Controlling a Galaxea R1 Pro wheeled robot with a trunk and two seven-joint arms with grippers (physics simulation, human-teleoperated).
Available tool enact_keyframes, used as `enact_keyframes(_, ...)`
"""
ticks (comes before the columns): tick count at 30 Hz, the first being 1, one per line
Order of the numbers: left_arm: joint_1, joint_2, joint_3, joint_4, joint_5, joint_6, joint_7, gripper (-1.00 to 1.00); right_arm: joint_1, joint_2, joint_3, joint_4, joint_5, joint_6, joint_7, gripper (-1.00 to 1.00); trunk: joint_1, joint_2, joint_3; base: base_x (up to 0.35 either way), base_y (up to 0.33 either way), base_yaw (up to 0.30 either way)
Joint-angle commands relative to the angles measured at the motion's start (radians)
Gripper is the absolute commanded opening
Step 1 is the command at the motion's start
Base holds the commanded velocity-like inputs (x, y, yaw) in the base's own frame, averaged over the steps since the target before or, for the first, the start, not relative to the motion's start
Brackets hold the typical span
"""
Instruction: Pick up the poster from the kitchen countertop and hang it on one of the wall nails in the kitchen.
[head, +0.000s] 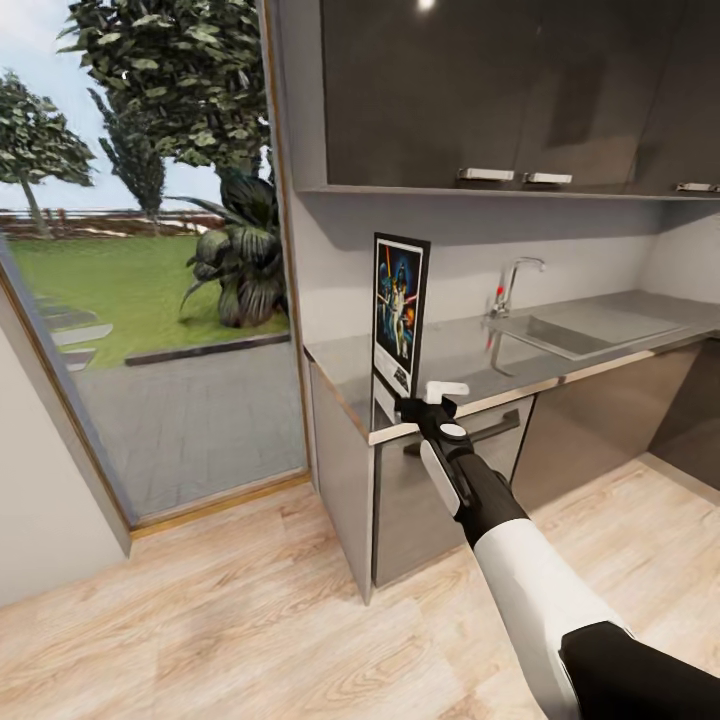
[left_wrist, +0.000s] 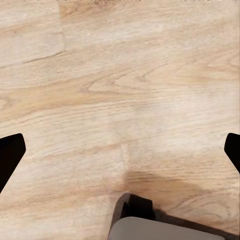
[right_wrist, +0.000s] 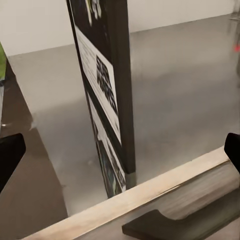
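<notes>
Your right claw (head: 412, 403) is spread wide at the near counter (head: 560, 375) edge, just before the upright poster (head: 399, 315); your left claw (left_wrist: 120, 150) hangs spread over the wood floor (left_wrist: 120, 75)

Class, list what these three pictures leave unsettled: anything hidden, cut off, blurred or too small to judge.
- Poster: in the head view the right gripper covers its foot; in the right wrist view its top is cut off by the edge.
- Right gripper's grip: its fingertips sit wide apart at the wrist picture's sides, clear of the poster, so it is plainly not gripped.
- Poster's small print: blurred, unreadable.
- Left gripper: over floor; its arm is out of frame.
</notes>
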Motion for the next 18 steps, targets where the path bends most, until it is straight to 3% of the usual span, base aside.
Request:
enact_keyframes(1,0.000,-0.001,0.004,-0.002,-0.011,-0.001,0.000,1.00,-0.001,-0.001,0.004,-0.001,-0.011,0.004,-0.009,1.00,0.000,0.000,-0.001,0.112,-0.004,0.000)
enact_keyframes(18,0.000,-0.001,0.004,-0.002,-0.011,-0.002,0.000,1.00,-0.001,-0.001,0.004,0.000,-0.011,0.001,-0.009,1.00,0.000,0.000,-0.001,0.126,0.014,0.000)
